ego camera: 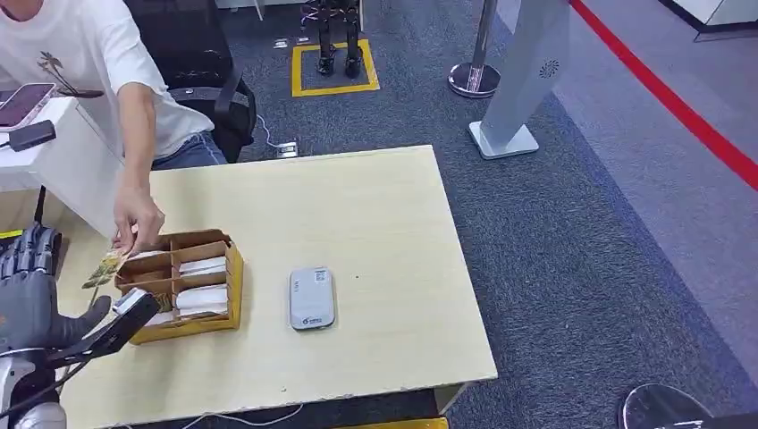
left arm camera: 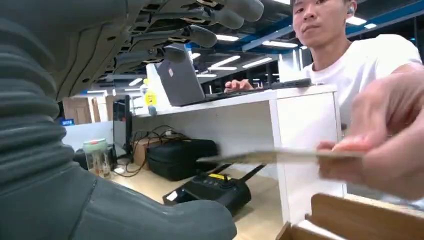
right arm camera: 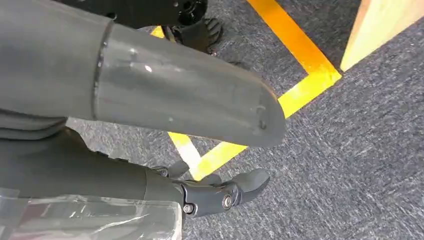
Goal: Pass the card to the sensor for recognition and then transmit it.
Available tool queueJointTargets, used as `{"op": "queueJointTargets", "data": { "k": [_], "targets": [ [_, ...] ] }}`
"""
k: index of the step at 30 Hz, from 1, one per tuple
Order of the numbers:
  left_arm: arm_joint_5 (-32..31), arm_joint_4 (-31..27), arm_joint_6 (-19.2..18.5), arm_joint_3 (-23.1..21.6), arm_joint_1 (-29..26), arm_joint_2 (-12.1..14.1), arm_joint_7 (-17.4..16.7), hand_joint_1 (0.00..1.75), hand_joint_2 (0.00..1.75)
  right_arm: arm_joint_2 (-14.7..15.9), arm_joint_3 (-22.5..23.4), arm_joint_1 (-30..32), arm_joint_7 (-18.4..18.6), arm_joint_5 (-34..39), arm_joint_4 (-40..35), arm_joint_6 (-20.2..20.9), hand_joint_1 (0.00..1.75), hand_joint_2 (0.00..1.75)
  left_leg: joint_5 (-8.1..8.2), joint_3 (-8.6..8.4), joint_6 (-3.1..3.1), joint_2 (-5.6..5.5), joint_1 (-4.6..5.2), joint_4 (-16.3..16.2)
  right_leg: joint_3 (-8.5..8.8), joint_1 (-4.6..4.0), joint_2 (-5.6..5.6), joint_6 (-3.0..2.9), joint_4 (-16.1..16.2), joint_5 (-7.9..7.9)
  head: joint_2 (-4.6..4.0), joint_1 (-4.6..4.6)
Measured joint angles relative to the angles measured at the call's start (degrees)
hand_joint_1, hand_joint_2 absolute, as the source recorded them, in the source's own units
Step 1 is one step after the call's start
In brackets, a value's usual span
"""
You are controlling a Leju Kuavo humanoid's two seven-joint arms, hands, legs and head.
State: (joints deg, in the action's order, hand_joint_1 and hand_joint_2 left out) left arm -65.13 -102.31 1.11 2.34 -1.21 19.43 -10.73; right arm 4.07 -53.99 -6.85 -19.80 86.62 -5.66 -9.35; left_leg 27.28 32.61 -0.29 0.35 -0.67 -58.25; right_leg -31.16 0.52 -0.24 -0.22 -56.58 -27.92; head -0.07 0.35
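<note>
Pale wood makes up the table point(ego camera: 357, 206), and on it the brown cardboard box point(ego camera: 183, 284), split into compartments with white cards lying in them, serves as the landmark. Just to the right of the box, apart from it, lies the grey sensor point(ego camera: 311, 298), flat on the tabletop. At the box's far left corner a person's hand point(ego camera: 137, 217) pinches the card point(ego camera: 105, 267), which sticks out past the box's left edge; in the left wrist view the same card point(left arm camera: 270, 156) is seen edge-on, level, held by the person's blurred fingers point(left arm camera: 385, 145) above the box rim point(left arm camera: 360, 220). The robot's left hand point(ego camera: 31, 290) is raised just left of the box, empty, its fingers spread apart and the thumb reaching toward the box's near left corner; it is not touching the card. The right hand point(right arm camera: 220, 195) hangs down over grey carpet crossed by yellow floor tape point(right arm camera: 295, 75), holding nothing; whether its fingers are spread or curled I cannot tell. Behind the box, a white counter point(ego camera: 63, 161) stands at the table's far left.
</note>
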Motion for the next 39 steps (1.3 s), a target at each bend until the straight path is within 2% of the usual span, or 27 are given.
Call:
{"op": "queueJointTargets", "data": {
  "k": [3, 4, 5, 32, 39],
  "targets": [
    [0.39, 1.05, 0.09, -0.5, 1.08, 0.0, -0.26, 0.0, 1.75, 0.0, -0.9, -0.02, 0.3, -0.04, -0.02, 0.09, 0.0, 0.0, 0.01, 0.0, 0.0, 0.01, 0.0, 0.0, -0.01, 0.0, 0.0, 0.0, 0.0, 0.0, 0.0, 0.0],
    [0.8, 1.35, 0.2, -0.74, 1.37, 0.0, -0.33, 0.59, 1.75, 0.0, -1.05, -0.02, 0.59, -0.04, -0.02, 0.18, 0.0, 0.0, 0.01, 0.01, 0.0, 0.01, 0.0, 0.0, -0.02, 0.0, 0.01, 0.0, 0.01, 0.0, 0.0, 0.0],
    [1.12, 1.59, 0.24, -0.96, 1.59, 0.0, -0.39, 1.75, 1.75, -0.02, -1.22, -0.03, 0.66, -0.04, -0.07, 0.26, 0.0, 0.0, 0.01, 0.01, 0.0, 0.0, 0.0, 0.0, -0.02, 0.01, 0.01, 0.0, 0.01, 0.0, 0.0, 0.0],
    [3.63, 4.59, 2.08, -2.78, 5.91, -0.22, 0.22, 1.75, 1.75, -0.11, -3.91, -0.46, 1.18, 0.13, -0.39, 0.15, 0.0, 0.0, 0.0, 0.01, -0.01, 0.02, -0.02, 0.0, -0.04, 0.01, 0.03, -0.01, 0.0, 0.0, 0.0, 0.0],
    [2.19, 8.06, 1.34, -4.98, 11.7, -0.22, 0.57, 1.75, 1.75, -0.24, -5.31, -1.45, 1.92, 0.09, -0.46, -0.46, 0.0, 0.0, -0.06, 0.01, 0.02, 0.0, -0.02, -0.01, -0.03, 0.0, 0.01, -0.02, -0.01, 0.04, 0.0, 0.0]
  ]
}}
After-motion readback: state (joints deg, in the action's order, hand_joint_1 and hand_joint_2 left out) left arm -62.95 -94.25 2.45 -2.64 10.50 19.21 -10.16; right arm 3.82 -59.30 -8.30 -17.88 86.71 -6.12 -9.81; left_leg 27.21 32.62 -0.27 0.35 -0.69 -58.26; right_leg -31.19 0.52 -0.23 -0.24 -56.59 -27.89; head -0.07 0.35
